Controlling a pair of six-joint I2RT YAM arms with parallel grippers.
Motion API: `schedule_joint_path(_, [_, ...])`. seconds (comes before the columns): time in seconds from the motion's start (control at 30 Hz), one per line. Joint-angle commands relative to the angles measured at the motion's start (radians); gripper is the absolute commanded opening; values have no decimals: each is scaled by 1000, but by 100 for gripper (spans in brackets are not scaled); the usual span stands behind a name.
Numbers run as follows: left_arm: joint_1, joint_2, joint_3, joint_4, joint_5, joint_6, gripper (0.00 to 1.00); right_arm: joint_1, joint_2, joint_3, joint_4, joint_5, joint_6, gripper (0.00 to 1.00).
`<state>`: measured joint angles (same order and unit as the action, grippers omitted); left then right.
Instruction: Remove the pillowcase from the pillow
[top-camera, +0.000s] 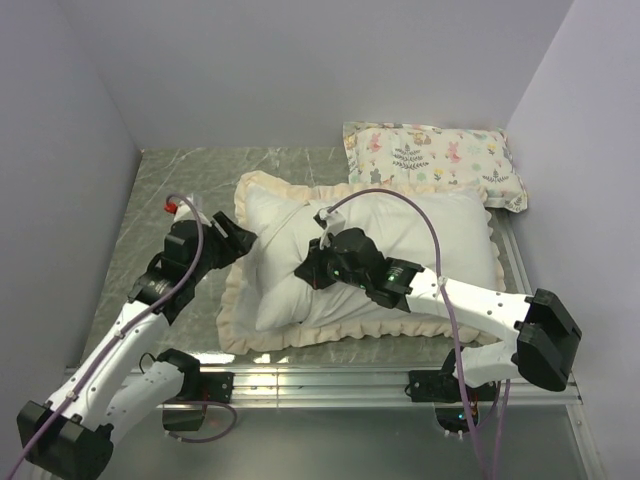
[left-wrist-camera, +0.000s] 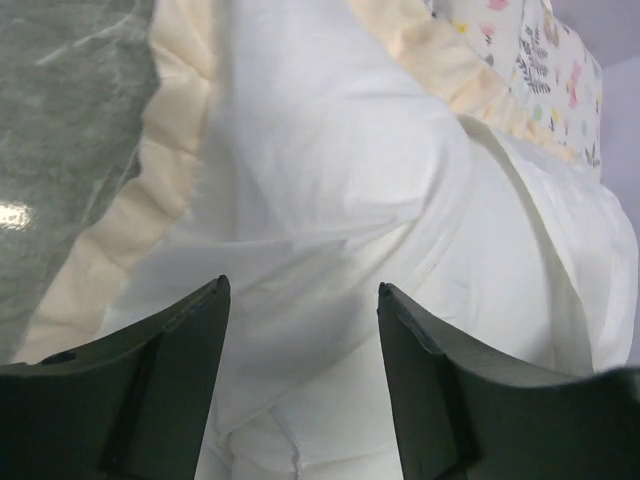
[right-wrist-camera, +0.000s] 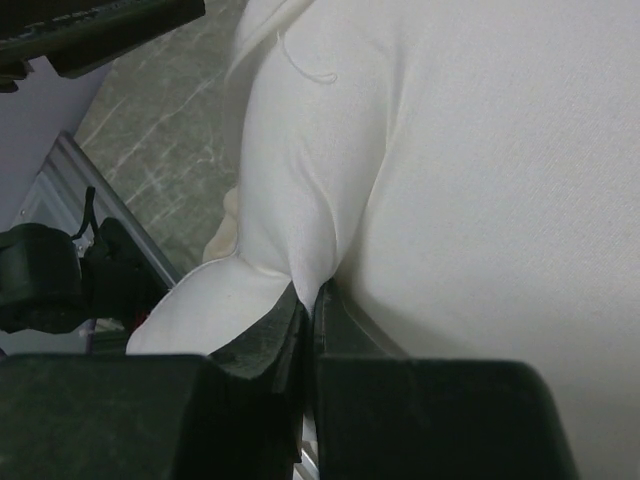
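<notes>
Here, partway through the stripping, the white pillow lay on the desk over the frilled pillowcase, the right fingers clamped on a fold of white cloth at its left end, the left fingers spread apart nearby, probably needing next to pin the frill.

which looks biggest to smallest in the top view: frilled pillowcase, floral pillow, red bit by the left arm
1. cream-frilled white fabric pillowcase
2. small rectangular floral animal-print pillow
3. tiny red bit
The floral pillow lies farther from the camera, but the gaps look too wide for that to change the order.
</notes>
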<state>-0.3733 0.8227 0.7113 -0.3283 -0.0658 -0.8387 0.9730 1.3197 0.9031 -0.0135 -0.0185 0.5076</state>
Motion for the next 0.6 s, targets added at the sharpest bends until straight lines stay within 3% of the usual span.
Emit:
schedule_joint_path(0.0, [-51,44,66,-29,5,95,68,6,7,43,1,17,-7,0])
schedule_joint_path(0.37, [-115,237,151,14,-104,110,66,23,9,71,-45,48,-26,0])
schedule_joint_path(0.47, [-111,299,192,-23,-259,69,47,38,-4,69,-55,63,-29,0])
schedule_joint_path(0.5, [-110,325,203,-26,-338,46,35,41,-20,62,-59,68,-32,0])
schedule_joint_path(0.57, [-89,351,235,-15,-380,33,25,47,-42,51,-71,77,-32,0])
